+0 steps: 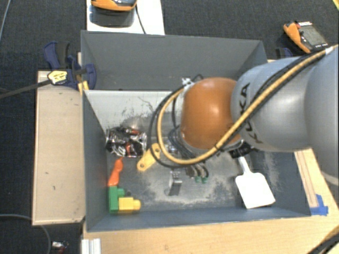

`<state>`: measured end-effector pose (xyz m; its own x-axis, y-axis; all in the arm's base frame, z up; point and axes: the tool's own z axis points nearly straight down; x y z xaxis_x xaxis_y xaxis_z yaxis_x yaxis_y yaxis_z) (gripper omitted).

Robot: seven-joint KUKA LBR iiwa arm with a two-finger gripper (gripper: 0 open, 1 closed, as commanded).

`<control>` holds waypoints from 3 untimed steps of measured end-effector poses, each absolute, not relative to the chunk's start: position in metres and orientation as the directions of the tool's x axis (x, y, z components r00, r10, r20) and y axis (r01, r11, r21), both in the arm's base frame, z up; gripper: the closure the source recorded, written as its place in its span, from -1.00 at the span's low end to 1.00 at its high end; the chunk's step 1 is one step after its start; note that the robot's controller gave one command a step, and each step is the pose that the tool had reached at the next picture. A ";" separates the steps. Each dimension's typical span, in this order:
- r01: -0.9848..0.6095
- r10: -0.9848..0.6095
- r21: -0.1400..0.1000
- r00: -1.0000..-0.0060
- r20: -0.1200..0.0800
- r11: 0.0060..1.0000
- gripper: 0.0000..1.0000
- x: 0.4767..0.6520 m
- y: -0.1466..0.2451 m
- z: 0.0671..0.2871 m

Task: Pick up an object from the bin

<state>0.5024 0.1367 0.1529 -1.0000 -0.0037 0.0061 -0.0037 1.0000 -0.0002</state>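
Container: grey sheet-metal bin (159, 62) with sloping walls and a scuffed floor.
Arm: silver-grey KUKA arm (286, 105), reaching in over the bin's right edge.
Wrist fittings: round orange cover (209, 118) above the middle of the bin floor. A yellow-and-black cable (254, 110) runs along the arm and loops around the cover.
Gripper: the gripper (186, 169) shows as dark parts below the cover's lower rim, low over the middle of the floor. The cover hides most of it.
Gripper state: cannot tell whether it is released or clenched, or whether it grasps anything.
Nearest things: yellow plastic piece with a rounded end (147, 163), just beside the gripper toward the bin's left wall. Small grey metal piece (175, 184) and small green bit (201, 179), on the floor just below the gripper toward the near edge.
Left wall, middle: crumpled shiny wrapper in black, red and white (124, 141).
Left wall, lower: orange carrot-shaped toy (115, 173), lying between the wrapper and the bin's near-left corner.
Near-left corner: green block (113, 200) touching a yellow block (128, 204).
Near edge, right part: flat white plastic paddle (254, 189), its narrow handle pointing up toward the arm.
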 end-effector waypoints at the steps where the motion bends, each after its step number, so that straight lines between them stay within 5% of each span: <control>1: 0.002 0.002 0.001 -1.000 -0.002 1.000 -1.00 0.504 0.136 0.157; 2: 0.049 0.049 0.002 -0.999 -0.004 0.999 -1.00 0.480 0.127 0.077; 3: -0.231 -0.231 0.001 -0.973 -0.015 0.973 -1.00 0.581 0.155 0.119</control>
